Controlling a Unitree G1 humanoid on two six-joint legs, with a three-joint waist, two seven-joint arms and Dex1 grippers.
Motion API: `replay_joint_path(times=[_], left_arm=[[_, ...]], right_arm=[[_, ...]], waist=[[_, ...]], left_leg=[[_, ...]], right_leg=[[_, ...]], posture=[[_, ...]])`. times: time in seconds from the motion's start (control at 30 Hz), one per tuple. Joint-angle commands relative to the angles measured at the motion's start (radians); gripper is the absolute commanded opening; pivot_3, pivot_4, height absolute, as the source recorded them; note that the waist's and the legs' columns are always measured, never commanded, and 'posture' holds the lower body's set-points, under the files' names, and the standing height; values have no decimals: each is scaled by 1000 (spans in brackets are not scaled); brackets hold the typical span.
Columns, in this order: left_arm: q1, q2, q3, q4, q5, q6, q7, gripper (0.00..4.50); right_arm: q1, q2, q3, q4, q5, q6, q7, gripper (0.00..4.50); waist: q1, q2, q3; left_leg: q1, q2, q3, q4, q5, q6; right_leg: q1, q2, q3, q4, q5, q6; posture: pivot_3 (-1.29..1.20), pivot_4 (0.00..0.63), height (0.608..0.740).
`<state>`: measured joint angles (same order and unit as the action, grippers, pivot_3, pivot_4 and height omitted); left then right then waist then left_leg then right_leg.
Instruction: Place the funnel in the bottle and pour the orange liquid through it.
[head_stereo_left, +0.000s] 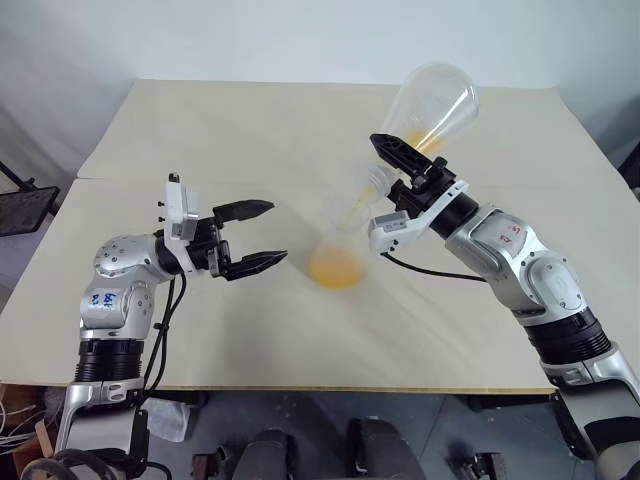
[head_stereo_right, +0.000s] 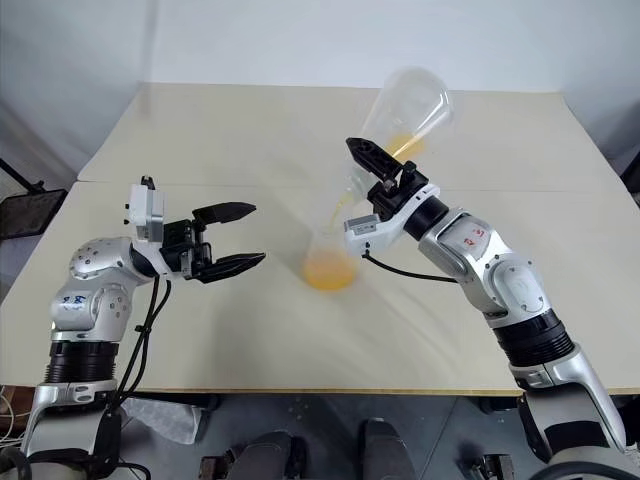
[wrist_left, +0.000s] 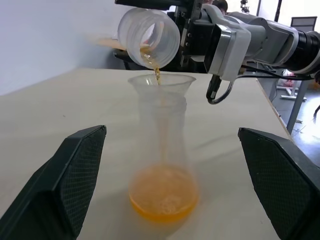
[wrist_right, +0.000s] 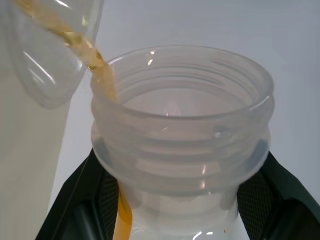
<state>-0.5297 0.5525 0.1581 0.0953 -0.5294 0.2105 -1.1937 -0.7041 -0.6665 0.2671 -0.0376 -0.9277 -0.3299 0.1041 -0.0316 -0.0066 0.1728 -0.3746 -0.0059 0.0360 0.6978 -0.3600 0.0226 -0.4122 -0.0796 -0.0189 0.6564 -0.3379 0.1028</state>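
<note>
With the right end effector (head_stereo_left: 403, 168) clamped on the neck of the tilted larger flask (head_stereo_left: 432, 103), hold the tilt steady so the orange liquid (wrist_left: 163, 199) streams into the funnel (wrist_left: 161, 84) atop the bottle (wrist_left: 163, 165) mid-bench (head_stereo_left: 200, 140), while the left end effector (head_stereo_left: 258, 236), fingers apart, waits beside it.

Left claw (head_stereo_left: 268, 233) gapes wide, pointing level toward the right; right claw (head_stereo_left: 400, 160) is clamped, raised.
</note>
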Motion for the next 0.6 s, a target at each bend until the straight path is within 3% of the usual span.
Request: replay_joint_path(times=[0.03,0.6], left_arm=[[11,23,32,-4,-25,-1,-3,4500],[15,21,31,-15,-24,8,7,4500]], right_arm=[[-17,-1,-32,-46,0,-7,-31,2622],[-23,3,-32,-43,-14,-17,-54,2622]], waist=[[0,0,0],[0,0,0]], left_leg=[[0,0,0,0,0,0],[0,0,0,0,0,0]], right_leg=[[0,0,0,0,0,0],[0,0,0,0,0,0]], posture=[[0,150,740],[0,150,740]])
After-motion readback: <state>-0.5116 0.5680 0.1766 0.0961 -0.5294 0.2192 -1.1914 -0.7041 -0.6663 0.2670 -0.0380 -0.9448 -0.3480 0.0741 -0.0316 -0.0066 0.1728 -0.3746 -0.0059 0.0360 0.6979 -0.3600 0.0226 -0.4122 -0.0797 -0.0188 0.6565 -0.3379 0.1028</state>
